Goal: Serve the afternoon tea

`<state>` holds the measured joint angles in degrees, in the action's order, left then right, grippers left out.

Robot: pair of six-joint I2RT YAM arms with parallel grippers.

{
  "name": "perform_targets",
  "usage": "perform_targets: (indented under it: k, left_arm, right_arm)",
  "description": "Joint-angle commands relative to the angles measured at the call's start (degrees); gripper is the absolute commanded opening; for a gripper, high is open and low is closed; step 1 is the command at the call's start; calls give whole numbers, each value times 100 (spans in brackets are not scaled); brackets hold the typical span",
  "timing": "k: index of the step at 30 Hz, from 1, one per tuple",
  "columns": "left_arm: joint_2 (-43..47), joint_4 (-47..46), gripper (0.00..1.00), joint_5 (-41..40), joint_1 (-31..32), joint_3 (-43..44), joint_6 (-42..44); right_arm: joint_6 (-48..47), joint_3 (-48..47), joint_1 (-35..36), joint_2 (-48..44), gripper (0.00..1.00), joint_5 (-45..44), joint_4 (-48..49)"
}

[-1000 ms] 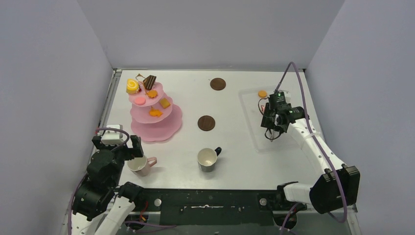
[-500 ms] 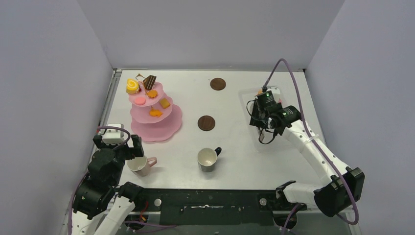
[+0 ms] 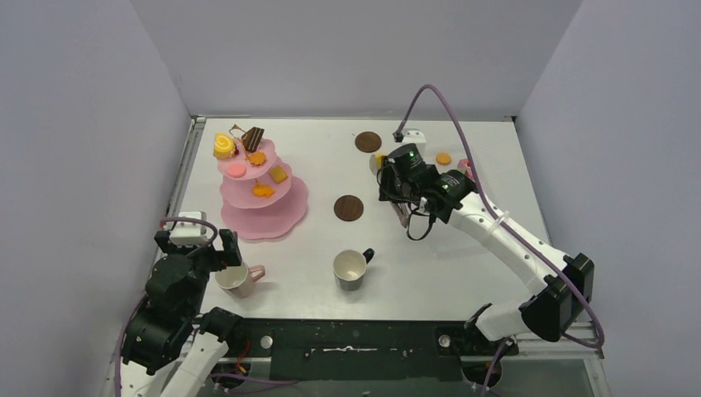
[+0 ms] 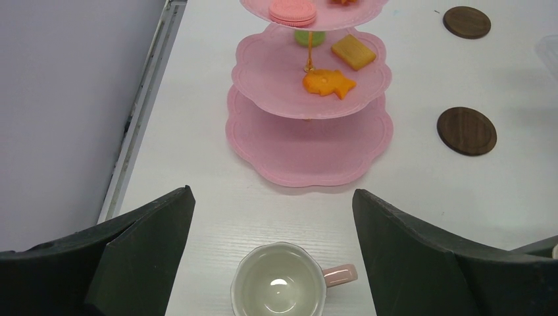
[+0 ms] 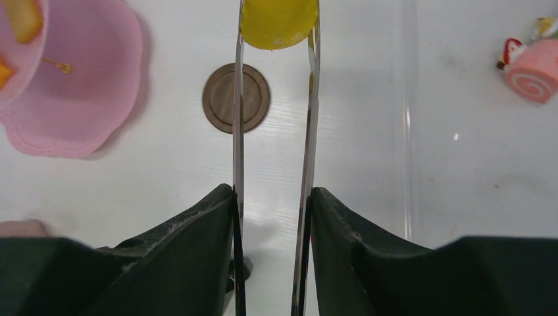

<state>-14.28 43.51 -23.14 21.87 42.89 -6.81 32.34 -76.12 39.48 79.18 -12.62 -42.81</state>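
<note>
The pink three-tier stand (image 3: 263, 198) at the left carries several toy pastries. My right gripper (image 5: 271, 191) is shut on the long metal tongs (image 5: 239, 131), whose tips pinch a round yellow pastry (image 5: 279, 23) above the table near the middle coaster (image 5: 235, 99). In the top view this gripper (image 3: 397, 184) hangs to the right of the two brown coasters (image 3: 368, 141) (image 3: 348, 208). My left gripper (image 4: 273, 194) stands open just above the pink mug (image 4: 279, 283), touching nothing. The black mug (image 3: 351, 269) stands at front centre.
The clear plastic tray (image 5: 408, 131) lies right of the tongs, holding a pink swirl roll (image 5: 530, 72); an orange pastry (image 3: 444, 158) also lies in it. Grey walls close in the table's left, back and right sides.
My right arm has swung left from over the clear tray toward the table's middle, carrying the tongs. The left arm has not moved.
</note>
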Motion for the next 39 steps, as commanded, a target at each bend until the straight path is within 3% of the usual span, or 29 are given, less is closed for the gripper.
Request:
perform_targets:
  k: [1,18,39]
  left_arm:
    - [120,-259,89,-3,-66,116,39]
    - [276,-190,89,-285,-171,160,8]
    - [387,-92,89,-477,-241,234,-104]
  right_arm:
    - [-154,-420,300,270,42,202,1149]
    - [48,-1421,1242,1811,42,971,2346]
    - [413,-2637,2250,3139,43,1432,2636]
